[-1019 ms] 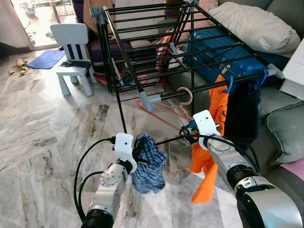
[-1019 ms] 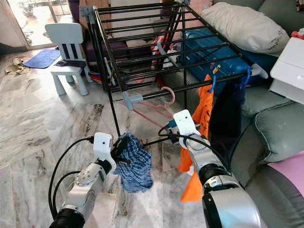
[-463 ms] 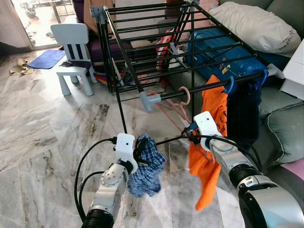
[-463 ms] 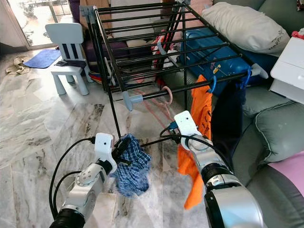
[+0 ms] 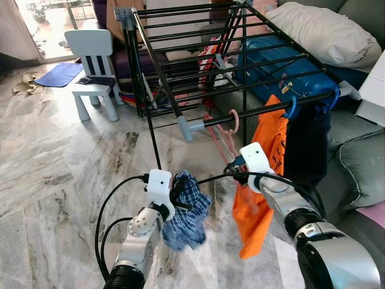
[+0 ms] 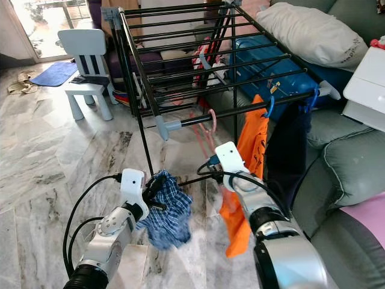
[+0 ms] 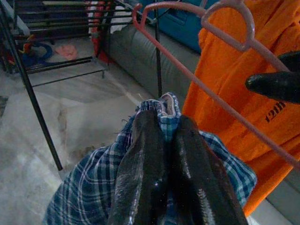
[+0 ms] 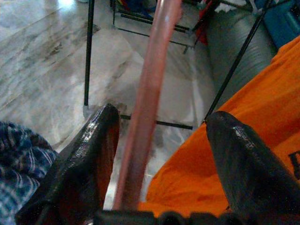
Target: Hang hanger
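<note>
left gripper (image 7: 161, 140) jaws clamped | right gripper (image 8: 161, 140) jaws spread

Orange shirt (image 7: 262, 89): dark print near edge, partly cut off by frame, reads roughly "12th", last characters unsure. Same shirt in head views: small dark print, too small to read. No other legible text, labels or brands.

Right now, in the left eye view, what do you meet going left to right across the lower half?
Left claw shut on the blue plaid cloth → right claw around the pink hanger → orange shirt → grey cushion.
</note>
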Available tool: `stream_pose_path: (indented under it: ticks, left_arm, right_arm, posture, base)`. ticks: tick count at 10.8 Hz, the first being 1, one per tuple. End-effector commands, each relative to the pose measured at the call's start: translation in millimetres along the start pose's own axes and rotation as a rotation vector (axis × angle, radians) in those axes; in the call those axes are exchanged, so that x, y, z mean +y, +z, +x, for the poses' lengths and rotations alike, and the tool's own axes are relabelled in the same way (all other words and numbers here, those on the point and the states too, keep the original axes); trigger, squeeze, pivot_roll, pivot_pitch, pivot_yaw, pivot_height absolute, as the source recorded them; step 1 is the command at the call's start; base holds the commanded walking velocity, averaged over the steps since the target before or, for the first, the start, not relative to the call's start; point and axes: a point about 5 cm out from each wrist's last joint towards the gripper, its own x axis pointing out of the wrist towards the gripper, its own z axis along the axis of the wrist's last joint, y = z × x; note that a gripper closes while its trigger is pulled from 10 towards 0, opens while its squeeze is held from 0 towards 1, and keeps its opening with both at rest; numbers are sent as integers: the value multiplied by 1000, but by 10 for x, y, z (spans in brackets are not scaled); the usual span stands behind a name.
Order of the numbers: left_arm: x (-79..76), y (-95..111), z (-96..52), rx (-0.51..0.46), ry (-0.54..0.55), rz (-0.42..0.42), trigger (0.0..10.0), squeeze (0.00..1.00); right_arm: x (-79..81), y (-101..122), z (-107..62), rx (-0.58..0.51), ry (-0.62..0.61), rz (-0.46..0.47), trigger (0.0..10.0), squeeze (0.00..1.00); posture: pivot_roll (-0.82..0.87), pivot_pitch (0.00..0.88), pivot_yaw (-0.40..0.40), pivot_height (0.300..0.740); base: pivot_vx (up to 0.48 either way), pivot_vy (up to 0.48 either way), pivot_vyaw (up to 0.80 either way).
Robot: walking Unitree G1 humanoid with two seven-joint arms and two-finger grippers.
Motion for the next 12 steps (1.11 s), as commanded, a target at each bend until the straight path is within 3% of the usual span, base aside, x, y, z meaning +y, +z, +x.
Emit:
stream_pose_path:
  ticks: [1, 3, 4, 12]
  left_arm:
    - [-14, 0, 9, 10, -6, 11, 10000, 0]
    - [-10, -11, -8, 12, -3, 11, 10000, 0]
    - [-2, -16, -21, 14, -2, 13, 10000, 0]
    - [-10, -36, -26, 40, -20, 21, 10000, 0]
  right_arm:
    - [1, 92, 26, -11, -23, 38, 10000, 0]
    - [38, 143, 48, -18, -48, 71, 10000, 0]
    - [69, 175, 59, -31, -45, 88, 0, 0]
    - [90, 46, 57, 56, -124, 124, 0, 0]
  posture:
    - [-26, 0, 14, 740]
    - [-18, 0, 14, 740]
    - [-9, 0, 16, 740]
    - [-8, 0, 26, 740]
  base:
    - [0, 0, 0]
    - [0, 0, 0]
    - [0, 0, 0]
    - [0, 0, 0]
